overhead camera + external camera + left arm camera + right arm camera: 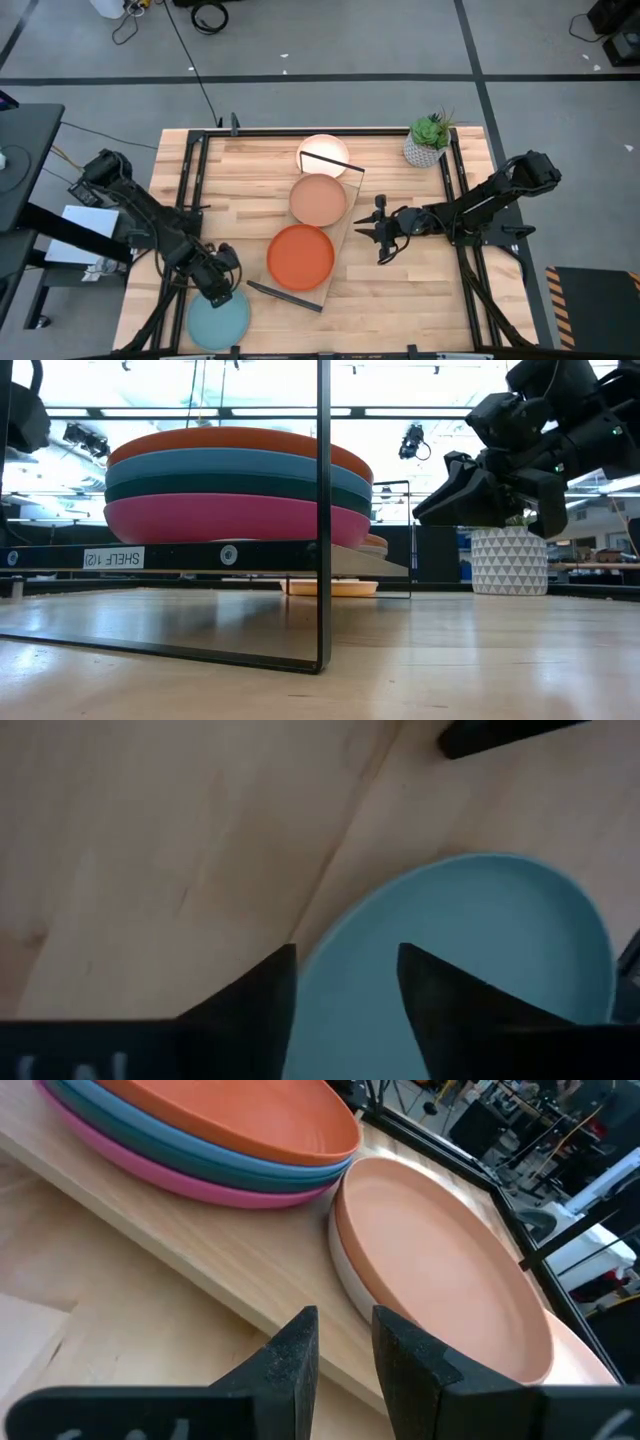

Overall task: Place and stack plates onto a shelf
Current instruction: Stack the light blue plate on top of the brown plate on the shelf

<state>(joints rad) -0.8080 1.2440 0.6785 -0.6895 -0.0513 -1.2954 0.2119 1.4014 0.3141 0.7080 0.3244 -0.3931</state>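
Observation:
The shelf (340, 235) lies slantwise mid-table. Its near end carries a stack (235, 480) of orange on blue, dark teal and pink plates. Beside the stack, the peach plate (440, 1250) rests on a pale plate (345, 1275). A cream plate (323, 152) lies at the shelf's far end, low on the table in the low view. The light blue plate (218, 320) lies flat at the table's near left corner. My left gripper (345, 965) hovers open over its rim, one finger above the plate, one above the wood. My right gripper (345, 1335) is open by a narrow gap, right of the shelf, facing the peach plate.
A small potted plant (428, 140) in a white patterned pot stands at the far right of the table. Black metal rails (190, 180) run along the table's left and right sides. The shelf's thin black wire end frame (323, 510) rises at its near end.

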